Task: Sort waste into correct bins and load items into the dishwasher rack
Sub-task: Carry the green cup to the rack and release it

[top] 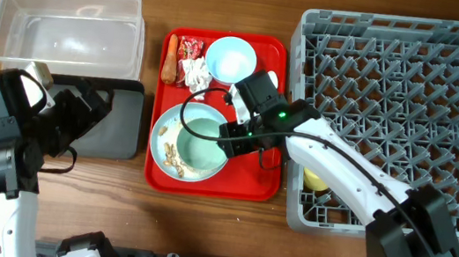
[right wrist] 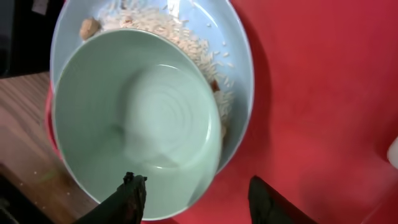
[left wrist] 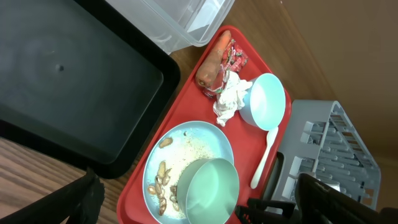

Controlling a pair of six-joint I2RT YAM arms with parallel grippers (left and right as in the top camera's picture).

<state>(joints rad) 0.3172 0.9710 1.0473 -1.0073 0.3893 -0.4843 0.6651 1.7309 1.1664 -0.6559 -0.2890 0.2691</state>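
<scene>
The pale green dish sits on the light blue plate, which holds pale food crumbs, on a red serving tray. My right gripper is open. In the right wrist view one finger is over the dish's inside and the other over the tray, straddling the rim. The light blue bowl, carrot stub, red wrapper and tissue lie at the tray's far end. The white spoon lies beside the bowl. My left gripper is open and empty over the black tray.
The clear tub stands at the back left, behind the black tray. The grey dishwasher rack fills the right side, with the yellow cup in its near left corner. The red serving tray lies between the bins and the rack.
</scene>
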